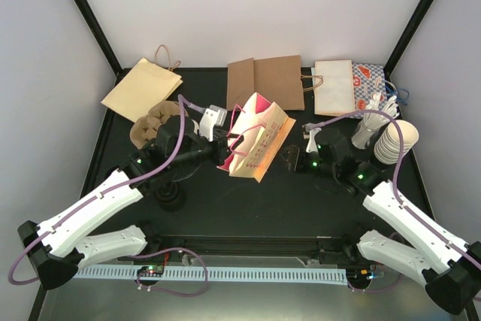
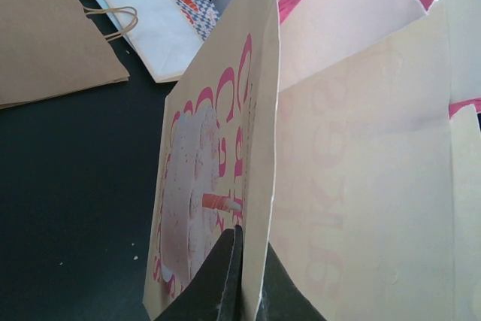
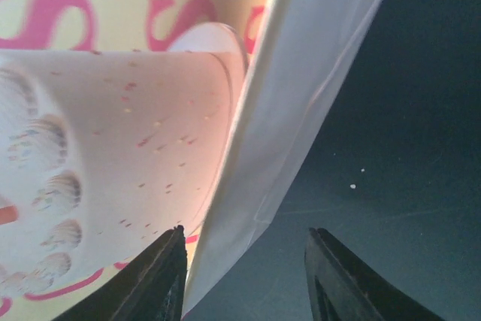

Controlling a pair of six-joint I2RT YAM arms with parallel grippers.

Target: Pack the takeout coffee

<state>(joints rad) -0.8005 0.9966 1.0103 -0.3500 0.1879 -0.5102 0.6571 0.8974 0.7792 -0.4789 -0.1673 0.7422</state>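
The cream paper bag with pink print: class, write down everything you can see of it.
The cream paper bag with pink lettering is held up, open and leaning, above the middle of the black table. Its inside shows pink, and pink handles loop from the mouth. The left gripper pinches one side wall; the right gripper has open jaws astride the opposite edge.

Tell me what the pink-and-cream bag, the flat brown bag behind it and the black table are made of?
The pink-and-cream bag looks like thin matte paper: sharp folds, and light glows through its wall. The flat brown bag looks like dull kraft paper, creased flat. The black table looks hard and smooth, faintly shiny; of what, I cannot tell.
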